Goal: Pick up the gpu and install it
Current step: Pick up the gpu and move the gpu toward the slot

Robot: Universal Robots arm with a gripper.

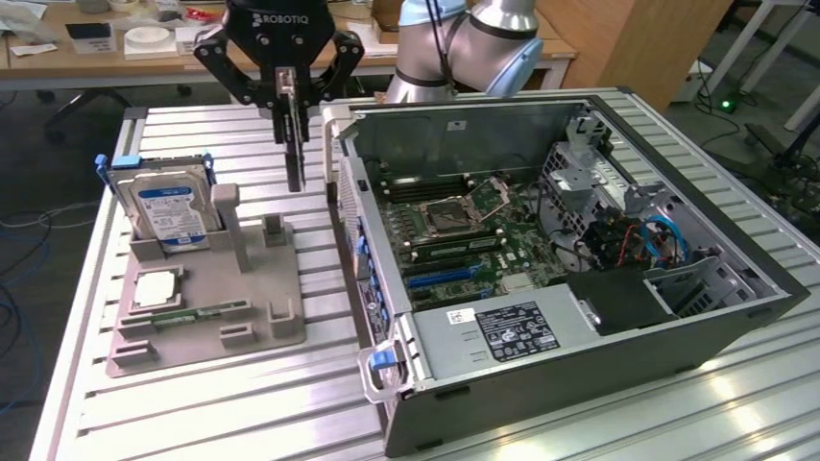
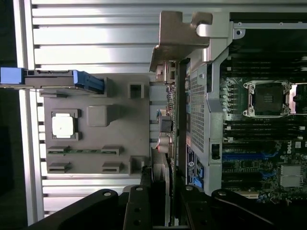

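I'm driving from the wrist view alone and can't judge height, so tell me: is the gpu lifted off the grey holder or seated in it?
Observer: Lifted, it appears. In the exterior view the tool is shut on the gpu, which hangs upright with its lower end above the grey holder.
Operator: And the blue-edged thing at the holder's end, which I see edge-on?
Observer: That is a hard drive, standing upright in its slot, with its blue label facing the exterior camera.
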